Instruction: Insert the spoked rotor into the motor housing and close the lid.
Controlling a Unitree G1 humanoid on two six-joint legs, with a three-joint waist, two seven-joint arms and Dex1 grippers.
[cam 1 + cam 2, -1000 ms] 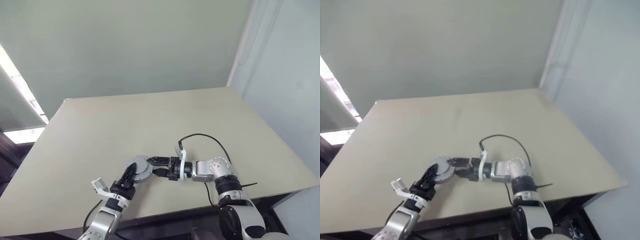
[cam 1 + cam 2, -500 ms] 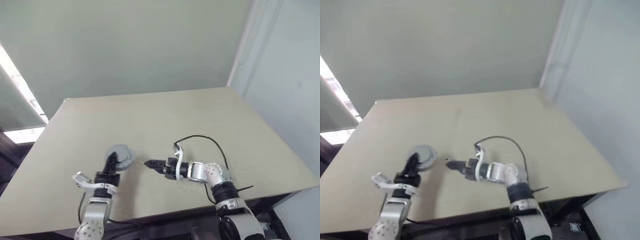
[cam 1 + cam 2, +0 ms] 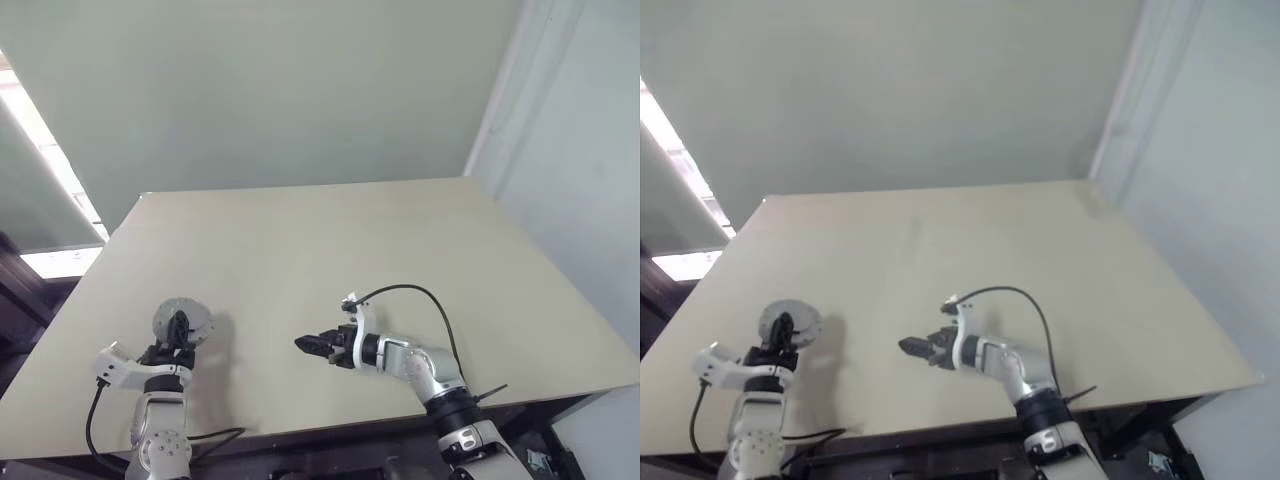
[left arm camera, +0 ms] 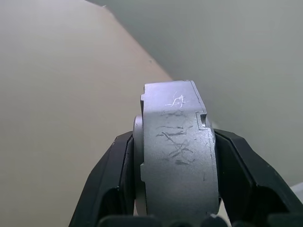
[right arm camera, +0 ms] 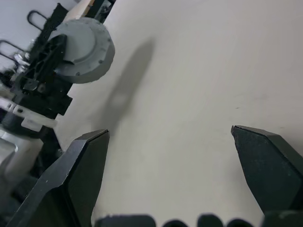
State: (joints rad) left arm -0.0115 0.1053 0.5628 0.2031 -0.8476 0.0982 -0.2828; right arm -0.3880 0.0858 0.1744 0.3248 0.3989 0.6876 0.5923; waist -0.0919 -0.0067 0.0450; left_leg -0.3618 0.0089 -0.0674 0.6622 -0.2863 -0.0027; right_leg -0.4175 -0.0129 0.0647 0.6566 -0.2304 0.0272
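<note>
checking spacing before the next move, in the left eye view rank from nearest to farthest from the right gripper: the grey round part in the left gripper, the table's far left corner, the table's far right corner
1. The grey round part, off to the left of the right gripper, held in the left gripper.
2. The table's far left corner, up and to the left.
3. The table's far right corner, up and to the right. It looks slightly farther, but these two corners are close to call.

it looks like a plain test room or lab. there is one big bare tan table (image 3: pixel 400 240), plain pale green walls (image 3: pixel 260 90), and a bright window (image 3: pixel 40 150) on one side.
</note>
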